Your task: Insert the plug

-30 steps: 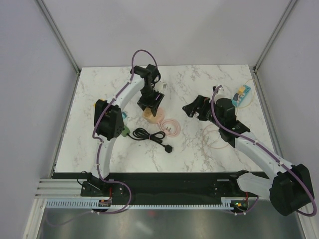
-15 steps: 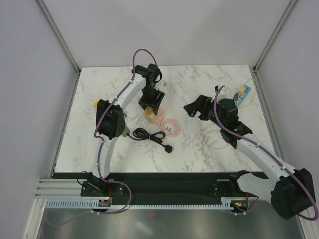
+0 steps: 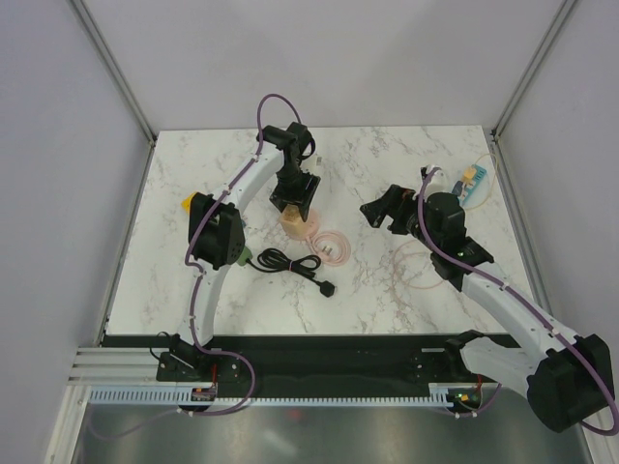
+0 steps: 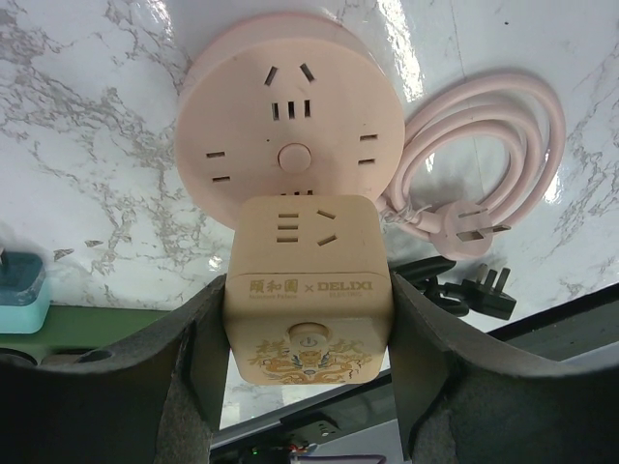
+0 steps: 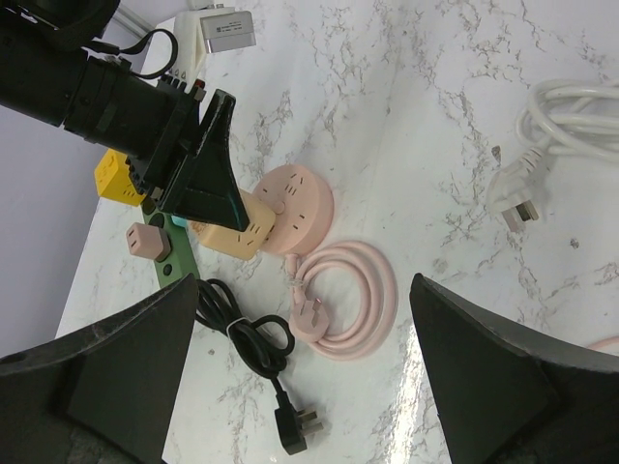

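Note:
My left gripper is shut on a beige cube plug adapter, its fingers pressed on the cube's two sides. The cube sits over the near rim of a round pink socket hub; whether its pins touch the hub is hidden. From above, the left gripper points down at the cube. My right gripper is open and holds nothing, apart to the right. In the right wrist view its jaws frame the hub and the cube.
The hub's pink cord lies coiled beside it. A black cord with plug lies nearer the bases. A green power strip carries a small pink cube. A white plug and a yellow block lie further off.
The left wrist has edged slightly toward the far side with the cube still held. The right arm has shifted a little to the right, jaws still wide.

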You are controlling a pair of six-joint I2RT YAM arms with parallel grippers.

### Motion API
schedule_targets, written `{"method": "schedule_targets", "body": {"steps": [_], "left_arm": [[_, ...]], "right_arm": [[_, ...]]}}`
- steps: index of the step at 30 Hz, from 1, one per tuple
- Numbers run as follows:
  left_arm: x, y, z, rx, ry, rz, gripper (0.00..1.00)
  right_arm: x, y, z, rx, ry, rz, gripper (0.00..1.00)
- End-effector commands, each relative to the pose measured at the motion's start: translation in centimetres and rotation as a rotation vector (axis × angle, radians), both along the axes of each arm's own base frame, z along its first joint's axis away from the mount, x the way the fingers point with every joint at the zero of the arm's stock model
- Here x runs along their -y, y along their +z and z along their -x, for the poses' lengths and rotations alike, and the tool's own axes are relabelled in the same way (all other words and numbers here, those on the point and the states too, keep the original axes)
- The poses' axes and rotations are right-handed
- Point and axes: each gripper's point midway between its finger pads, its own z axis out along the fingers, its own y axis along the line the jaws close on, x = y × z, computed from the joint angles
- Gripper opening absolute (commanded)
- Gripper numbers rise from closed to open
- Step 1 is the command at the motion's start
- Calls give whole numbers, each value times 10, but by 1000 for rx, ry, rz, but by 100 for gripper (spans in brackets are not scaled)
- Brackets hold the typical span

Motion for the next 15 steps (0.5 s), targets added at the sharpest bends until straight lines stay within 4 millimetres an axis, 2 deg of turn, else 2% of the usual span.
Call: {"method": "schedule_targets", "body": {"steps": [1, 6, 12, 15], "left_arm": [[-20, -23, -7, -1, 56, -109, 2], [-23, -16, -7, 24, 62, -108, 2], [-14, -7, -9, 41, 52, -53, 2], [-15, -9, -7, 37, 45, -58, 2]], "right_arm": [[4, 13, -2, 44, -16, 2, 98], [4, 15, -1, 48, -16, -1, 98], [7, 12, 0, 42, -19, 7, 98], [6, 14, 0, 41, -15, 6, 98]]}}
